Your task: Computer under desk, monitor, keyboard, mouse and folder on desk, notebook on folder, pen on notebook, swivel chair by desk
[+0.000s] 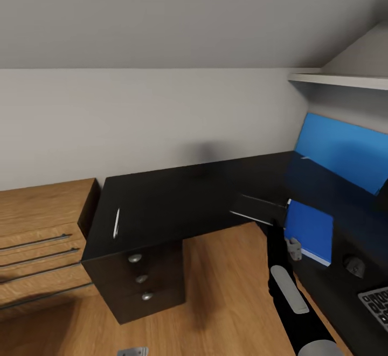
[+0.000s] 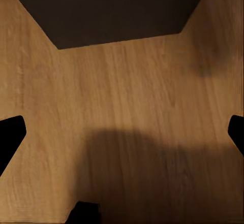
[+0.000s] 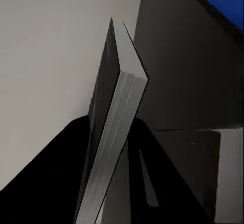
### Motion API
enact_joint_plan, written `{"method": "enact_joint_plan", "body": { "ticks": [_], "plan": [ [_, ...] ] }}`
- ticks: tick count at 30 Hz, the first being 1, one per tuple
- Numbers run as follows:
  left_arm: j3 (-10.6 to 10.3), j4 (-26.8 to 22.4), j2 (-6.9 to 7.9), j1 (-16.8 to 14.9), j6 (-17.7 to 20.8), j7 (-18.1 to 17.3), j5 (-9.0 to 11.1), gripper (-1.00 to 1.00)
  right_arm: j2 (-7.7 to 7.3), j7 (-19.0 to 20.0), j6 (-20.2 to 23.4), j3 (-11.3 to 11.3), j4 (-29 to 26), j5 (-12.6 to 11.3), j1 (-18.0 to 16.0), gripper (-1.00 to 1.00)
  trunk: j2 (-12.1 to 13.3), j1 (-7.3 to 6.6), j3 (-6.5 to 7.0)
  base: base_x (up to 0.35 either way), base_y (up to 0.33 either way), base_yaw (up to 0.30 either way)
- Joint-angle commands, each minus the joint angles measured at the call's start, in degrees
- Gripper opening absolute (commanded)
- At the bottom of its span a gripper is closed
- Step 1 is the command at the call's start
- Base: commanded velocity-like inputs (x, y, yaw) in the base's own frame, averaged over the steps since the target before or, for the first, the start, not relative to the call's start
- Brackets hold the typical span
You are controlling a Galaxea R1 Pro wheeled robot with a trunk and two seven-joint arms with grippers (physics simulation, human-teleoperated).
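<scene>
The L-shaped black desk (image 1: 178, 200) runs along a grey wall and turns down the right side of the head view. Its drawer unit (image 1: 143, 283) with silver knobs stands on a wood floor (image 1: 226, 291). A light wooden counter (image 1: 43, 227) sits against the desk's left end.

The blue folder (image 1: 310, 229) lies flat on the desk's right wing. Behind it rises a larger slanted blue surface that I cannot identify. The keyboard (image 1: 377, 305) shows at the right edge, nearer the robot than the folder, with a small dark rounded thing (image 1: 354, 264) between them. The white pen (image 1: 116, 222) lies well apart, near the desk's left end.

The right gripper (image 1: 271, 222) pinches a notebook (image 1: 257, 208) with a dark cover and pale page edges, holding it over the desk's inner corner just beside the folder. In the right wrist view its black fingers (image 3: 56, 183) press on both covers of the notebook (image 3: 127, 87).

The left gripper (image 2: 122, 132) is spread wide and holds nothing, hanging over bare floor beside the drawer unit's foot.
</scene>
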Motion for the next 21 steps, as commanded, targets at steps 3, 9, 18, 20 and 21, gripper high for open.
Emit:
{"method": "enact_joint_plan", "body": {
  "ticks": [3,9,18,20,21],
  "plan": [
    [-0.18,-0.02,0.04,0.0,0.23,0.57,0.48,1.0,-0.14,0.43,-0.2,0.04,0.05,-0.54,-0.05,-1.0,-0.03,-0.03,-0.26,-0.123,-0.232,-0.172],
    [-0.18,0.69,0.15,-0.01,0.16,0.63,0.41,1.0,-0.33,0.47,-0.19,-0.23,0.03,-0.55,-0.05,-1.0,-0.03,-0.03,-0.62,0.027,-0.282,-0.137],
    [-0.14,0.77,0.18,-0.01,0.16,0.63,0.39,1.0,-0.41,0.61,0.13,-0.42,-0.27,-0.44,-0.05,-1.0,-0.03,-0.03,-0.74,0.031,-0.138,-0.024],
    [-0.15,0.77,0.18,-0.01,0.16,0.62,0.39,1.0,-0.41,0.61,0.19,-0.42,-0.27,-0.42,-0.05,-1.0,-0.03,-0.03,-0.75,0.006,-0.027,-0.004],
    [-0.14,0.77,0.18,-0.01,0.16,0.62,0.39,1.0,-0.41,0.61,0.2,-0.44,-0.26,-0.39,-0.05,-1.0,-0.03,-0.03,-0.75,0.004,-0.019,-0.003]
  ]
}}
